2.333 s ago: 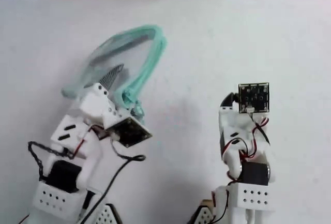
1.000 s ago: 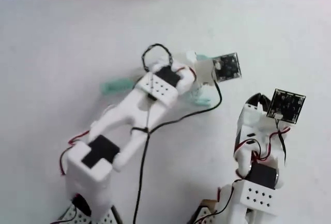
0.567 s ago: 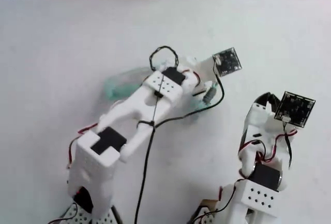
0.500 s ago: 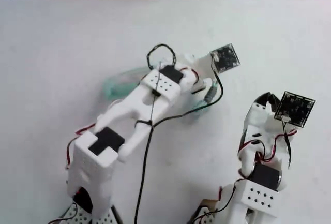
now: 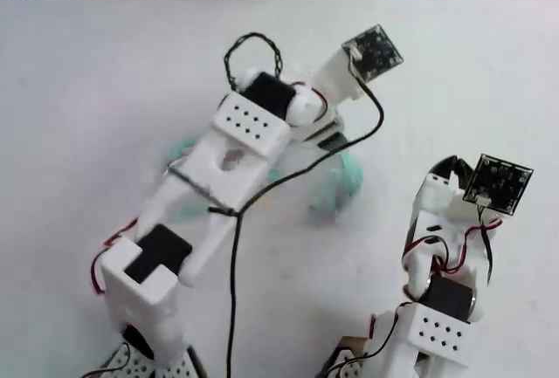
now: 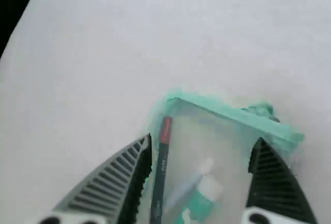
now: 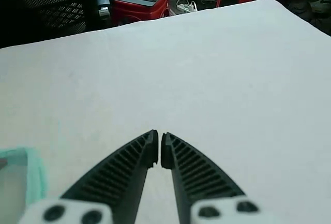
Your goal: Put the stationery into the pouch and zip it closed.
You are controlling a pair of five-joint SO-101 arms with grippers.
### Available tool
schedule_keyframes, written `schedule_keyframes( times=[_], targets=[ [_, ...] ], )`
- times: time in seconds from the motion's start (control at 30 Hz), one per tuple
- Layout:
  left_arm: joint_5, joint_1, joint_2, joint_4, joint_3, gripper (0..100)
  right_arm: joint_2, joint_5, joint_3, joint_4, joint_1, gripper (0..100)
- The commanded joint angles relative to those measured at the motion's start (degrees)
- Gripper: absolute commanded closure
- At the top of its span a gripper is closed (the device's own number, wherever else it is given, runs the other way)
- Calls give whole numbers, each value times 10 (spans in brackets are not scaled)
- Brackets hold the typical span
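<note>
Over the pouch [image 6: 222,131], the left gripper [image 6: 202,144] hung spread wide, one jaw on each side. Near the pouch, the right gripper [image 7: 159,140] was pressed together. The pouch looked soft and slippery; its green edge [image 6: 232,114] seemed best to grab.

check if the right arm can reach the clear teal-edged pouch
Probably, just one end of the clear teal-edged pouch: bare table lies between it and the shut right gripper, but the left arm covers the rest.
</note>
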Motion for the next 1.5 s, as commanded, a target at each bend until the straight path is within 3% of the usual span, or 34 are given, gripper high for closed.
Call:
schedule_keyframes(
  times=[0.0, 0.1, 0.2, 0.43, 0.57, 0.67, 0.8, 0.93, 1.1, 1.2, 1.37, 1.47],
  targets=[
    [-10, 9, -39, 61, -117, 700, -2, -4, -11, -12, 4, 979],
    [-25, 3, -39, 157, -185, 727, -2, -4, -11, -12, 4, 979],
    [-73, 11, -33, 310, -188, 766, -6, -3, -4, -14, 4, 979],
    [-118, -56, -36, 200, 204, 972, -2, -2, -3, -25, 4, 979],
    [-73, -42, -95, 245, 278, 978, -2, -2, -3, -25, 4, 979],
    [-102, -31, -123, 278, 342, 976, -2, -2, -3, -25, 4, 979],
    [-138, -57, -123, 181, 421, 976, -2, -1, -3, -25, 4, 979],
    [-155, -91, -123, 85, 471, 976, -2, 1, 0, -25, 4, 979],
    [-241, -136, -122, 24, 520, 976, -7, 1, 7, -26, 4, 978],
    [-257, -170, -120, -22, 524, 976, -7, 1, 7, -29, 4, 978],
    [-237, -167, -108, -29, 469, 976, -3, 1, 10, -37, 4, 978],
    [-222, -149, -112, 17, 433, 976, -3, 1, 10, -37, 3, 976]
  ],
)
